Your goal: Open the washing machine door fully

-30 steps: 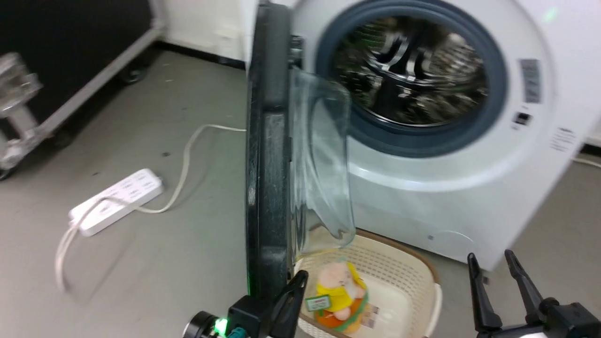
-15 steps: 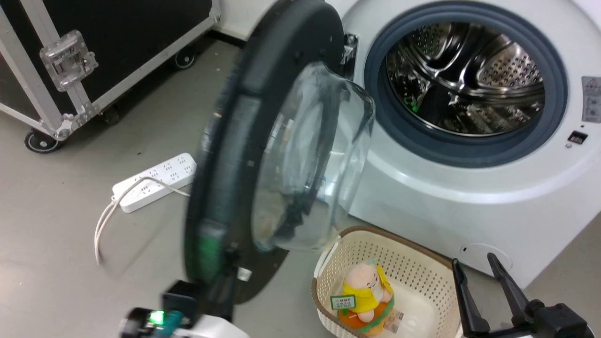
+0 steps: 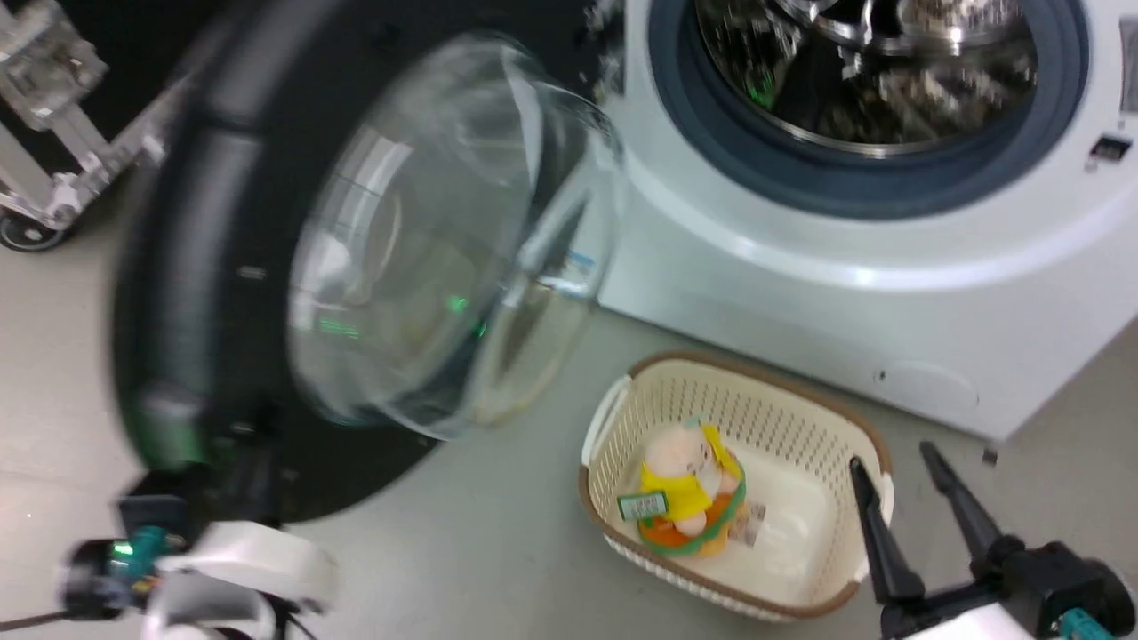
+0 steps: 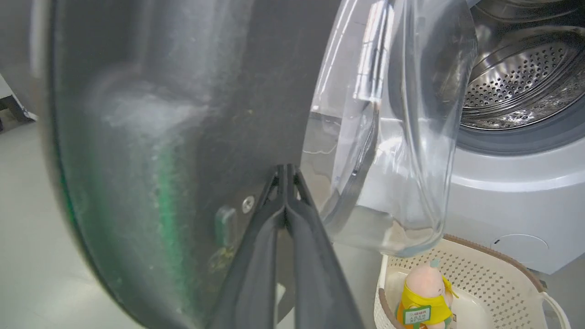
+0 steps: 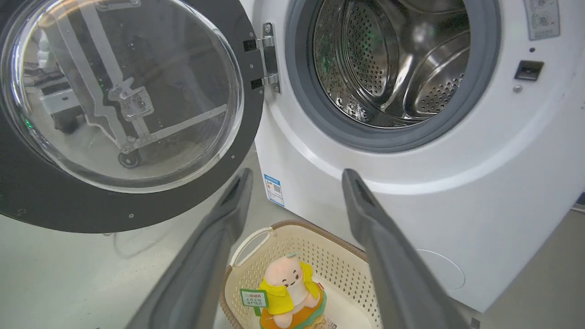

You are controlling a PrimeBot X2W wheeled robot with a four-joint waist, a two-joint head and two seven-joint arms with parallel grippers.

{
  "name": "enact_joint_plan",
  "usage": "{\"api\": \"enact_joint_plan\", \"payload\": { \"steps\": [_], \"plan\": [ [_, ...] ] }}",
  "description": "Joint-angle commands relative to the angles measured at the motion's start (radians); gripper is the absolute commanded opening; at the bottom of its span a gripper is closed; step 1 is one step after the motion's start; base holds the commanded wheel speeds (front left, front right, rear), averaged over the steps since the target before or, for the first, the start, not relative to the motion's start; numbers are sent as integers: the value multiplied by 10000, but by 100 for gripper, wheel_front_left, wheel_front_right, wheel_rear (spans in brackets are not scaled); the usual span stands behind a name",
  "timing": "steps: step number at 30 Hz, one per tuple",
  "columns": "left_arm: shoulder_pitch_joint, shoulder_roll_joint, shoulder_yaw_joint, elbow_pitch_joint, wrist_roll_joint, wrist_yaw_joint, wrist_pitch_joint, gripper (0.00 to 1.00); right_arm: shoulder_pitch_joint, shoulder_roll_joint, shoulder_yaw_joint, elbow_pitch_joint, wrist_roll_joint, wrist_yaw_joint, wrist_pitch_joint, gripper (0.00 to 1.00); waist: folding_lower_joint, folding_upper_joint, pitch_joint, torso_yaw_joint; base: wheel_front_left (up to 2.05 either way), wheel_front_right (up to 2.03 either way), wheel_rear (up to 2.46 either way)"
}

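Touching the washing machine door near its edge: closed left claw.

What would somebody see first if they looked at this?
The huge round black washing machine door with its bulging glass bowl, standing wide open at the left. Beside it gapes the shiny steel drum, and just below sits a cream basket holding a plush toy dressed in yellow.

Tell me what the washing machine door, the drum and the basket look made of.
Washing machine door: black ring, likely plastic, around a clear bowl, glass by its reflections. Drum: shiny perforated metal, probably steel. Basket: cream perforated plastic, matte, brown rim.
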Motion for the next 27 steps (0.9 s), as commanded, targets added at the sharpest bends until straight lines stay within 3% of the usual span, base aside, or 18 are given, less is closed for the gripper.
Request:
{"api": "enact_joint_plan", "payload": {
  "steps": [1, 15, 27],
  "plan": [
    [-328, 266, 341, 210, -133, 56, -123, 0, -222, -134, 13, -67, -71, 8, -45, 100, -1, 0, 563, -364, 0, 0, 0],
    [-1852, 1406, 2482, 2395, -1266, 104, -738, 0, -708, -532, -63, -144, -80, 8, -45, 100, -1, 0, 1636, -861, 0, 0, 0],
    [-1851, 1298, 2230, 2513, -1090, -81, -1465, 0, -698, -431, -141, 31, 1, 8, -45, 100, -1, 0, 946, -1038, 0, 0, 0]
  ]
}}
